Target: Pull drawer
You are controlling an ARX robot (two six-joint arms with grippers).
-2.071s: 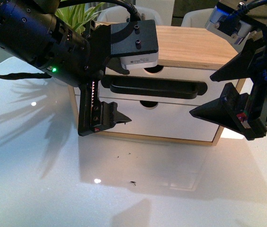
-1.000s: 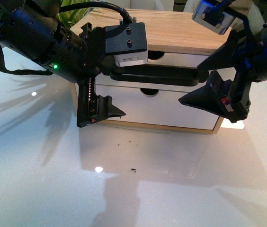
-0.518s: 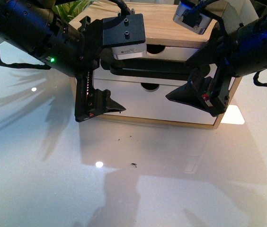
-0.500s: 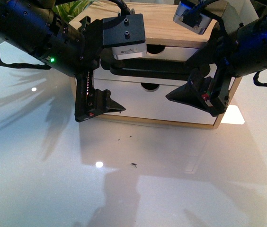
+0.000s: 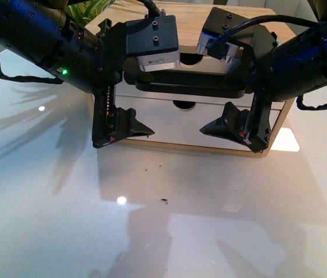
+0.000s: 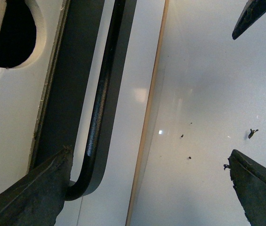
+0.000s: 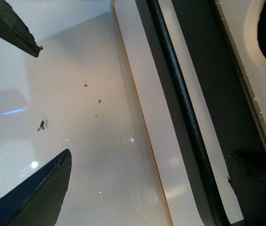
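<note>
The drawer faces the robot, its bar handle running left-right; the left gripper and right gripper, both spread wide, straddle its ends.

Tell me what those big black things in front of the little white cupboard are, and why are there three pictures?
They are a robot's two arms. Each ends in a gripper, a claw with two fingers. The wide picture comes from a camera on the robot's body. The two close-ups come from cameras on its wrists. On the shiny white table stands a small cabinet with a wooden top. Its upper drawer has a long black bar handle. The left gripper and right gripper are both open, and the handle shows between their fingers. Nothing is held. A few dark crumbs lie on the table.
</note>
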